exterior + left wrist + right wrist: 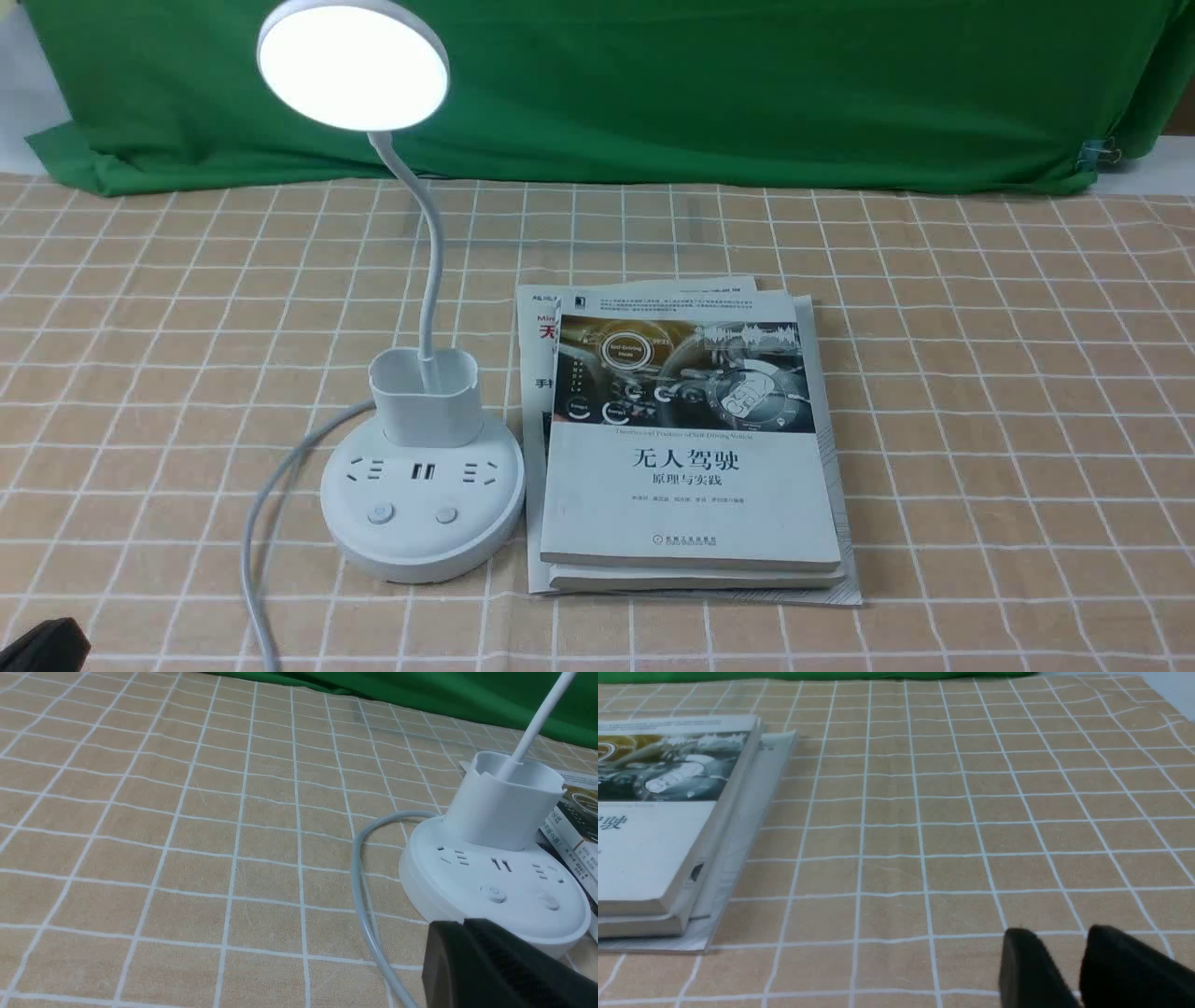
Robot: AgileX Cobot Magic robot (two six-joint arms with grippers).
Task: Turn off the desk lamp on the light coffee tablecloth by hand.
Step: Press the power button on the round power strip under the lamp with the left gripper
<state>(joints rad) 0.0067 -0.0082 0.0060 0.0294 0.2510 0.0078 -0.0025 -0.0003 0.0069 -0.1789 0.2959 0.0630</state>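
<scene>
White plastic desk lamp [422, 504] is glowing beside the books [691, 485] as we are holding our left gripper [460, 924] closed, tips together, near its base; we are risking pressing the wrong button [446, 514] through poor aim.

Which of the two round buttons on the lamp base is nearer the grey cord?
The button marked with a power symbol, on the robot's left; the other button sits farther right, toward the books.
</scene>
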